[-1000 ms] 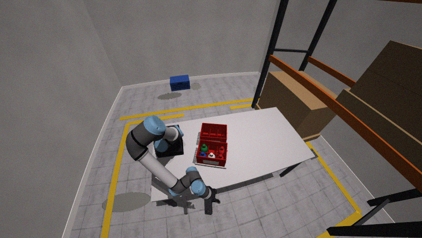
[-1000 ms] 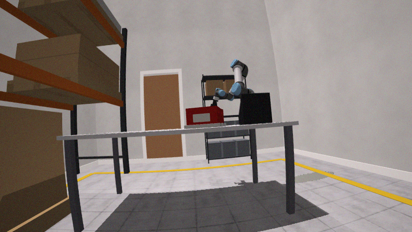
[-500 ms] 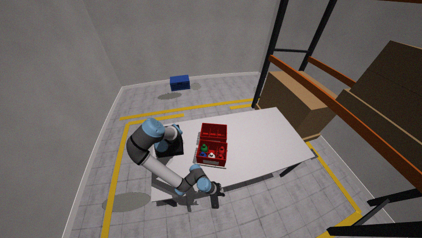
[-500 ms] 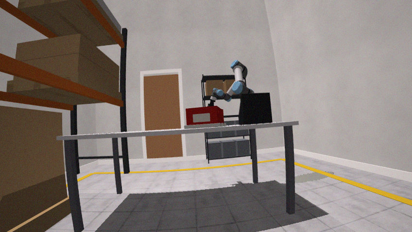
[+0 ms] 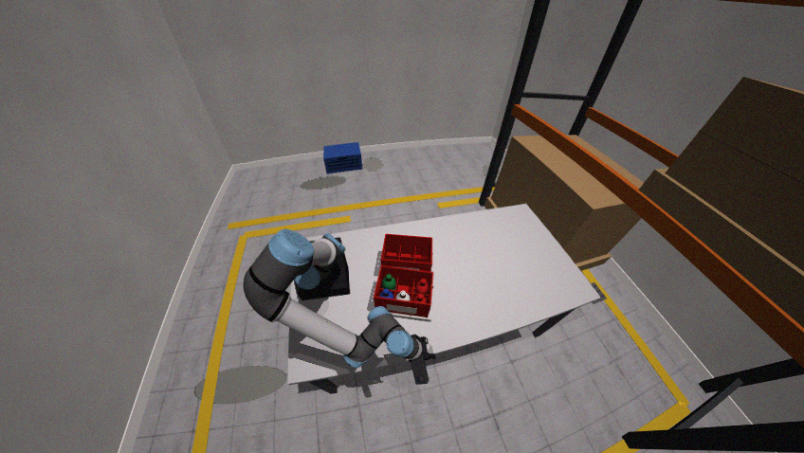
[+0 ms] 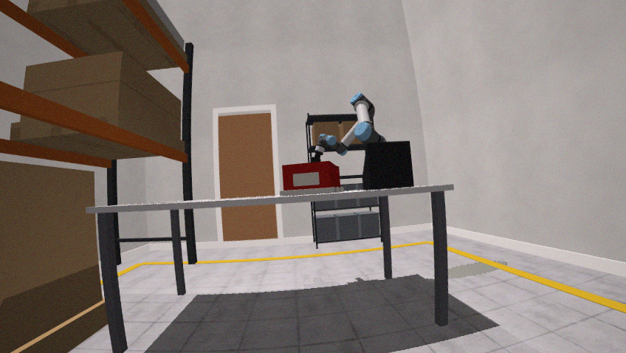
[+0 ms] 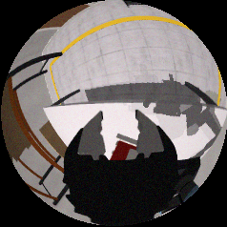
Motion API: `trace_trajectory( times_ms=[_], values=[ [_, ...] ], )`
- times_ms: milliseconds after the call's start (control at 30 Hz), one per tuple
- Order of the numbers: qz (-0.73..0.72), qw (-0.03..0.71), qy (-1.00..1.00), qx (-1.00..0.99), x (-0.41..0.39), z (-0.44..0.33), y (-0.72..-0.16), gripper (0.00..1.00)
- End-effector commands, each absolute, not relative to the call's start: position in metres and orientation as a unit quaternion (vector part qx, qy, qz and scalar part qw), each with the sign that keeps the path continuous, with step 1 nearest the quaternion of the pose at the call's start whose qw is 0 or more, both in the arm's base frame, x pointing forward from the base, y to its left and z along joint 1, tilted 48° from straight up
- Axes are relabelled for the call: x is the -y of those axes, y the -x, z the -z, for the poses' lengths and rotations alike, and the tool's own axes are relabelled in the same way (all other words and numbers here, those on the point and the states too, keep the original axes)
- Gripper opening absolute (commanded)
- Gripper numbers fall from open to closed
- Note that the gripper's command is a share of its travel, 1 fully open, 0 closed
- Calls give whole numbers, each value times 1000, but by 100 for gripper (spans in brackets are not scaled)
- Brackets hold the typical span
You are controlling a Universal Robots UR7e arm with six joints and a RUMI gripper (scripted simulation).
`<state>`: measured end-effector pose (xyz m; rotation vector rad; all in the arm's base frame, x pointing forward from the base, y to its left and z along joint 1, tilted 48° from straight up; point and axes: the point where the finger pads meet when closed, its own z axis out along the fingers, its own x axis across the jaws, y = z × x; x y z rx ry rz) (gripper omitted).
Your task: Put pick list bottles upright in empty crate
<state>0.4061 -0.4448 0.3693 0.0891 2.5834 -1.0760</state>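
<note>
From the top view, a smooth white bench point(image 5: 484, 270) point(image 6: 245, 199) point(image 7: 62, 116) carries two boxy red crates. The empty crate point(image 5: 407, 247) point(image 6: 306, 175), its inside split by thin dividers, stands upright just beside the full crate point(image 5: 382, 304), which holds rounded, narrow-necked bottles: one green point(image 5: 388, 282), one blue point(image 5: 386, 294), one white point(image 5: 402, 296) and two red. A pale panel marks its side. The jointed arm point(image 5: 323, 329) point(image 6: 362, 114), grey with blue caps, reaches past the full crate, its gripper point(image 5: 429, 356) point(image 6: 315, 158) point(image 7: 118, 111) near the bench's edge. In the exterior view, one crate, with a flat grey label, hides the other; the black block point(image 6: 387, 165) stands near it. In the wrist view, the dark, jagged fingers are partly spread, with nothing between them; part of a red crate shows beyond. The pick list cannot be made out.

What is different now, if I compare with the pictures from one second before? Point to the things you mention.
The gripper point(image 5: 429, 349) point(image 6: 315, 157) point(image 7: 118, 111) moved up and to the right in the top view. Nothing was visibly taken hold of or let go. The filled crate point(image 5: 423, 312) point(image 7: 120, 152), its bottles point(image 5: 402, 296) and the empty crate point(image 5: 408, 240) point(image 6: 306, 167) look unmoved.
</note>
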Motion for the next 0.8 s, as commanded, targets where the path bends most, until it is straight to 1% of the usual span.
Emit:
trace_trajectory(
  times_ms=[0,200,433,533,633,767],
  values=[
    [377,170,-30,-910,438,-362,-417,38],
    [347,157,11,-925,425,-348,-435,38],
    [347,157,11,-925,406,-330,-459,38],
    [347,157,11,-925,405,-329,-460,38],
    [320,143,50,-935,396,-321,-469,38],
    [317,142,54,-936,384,-310,-481,38]
  ],
)
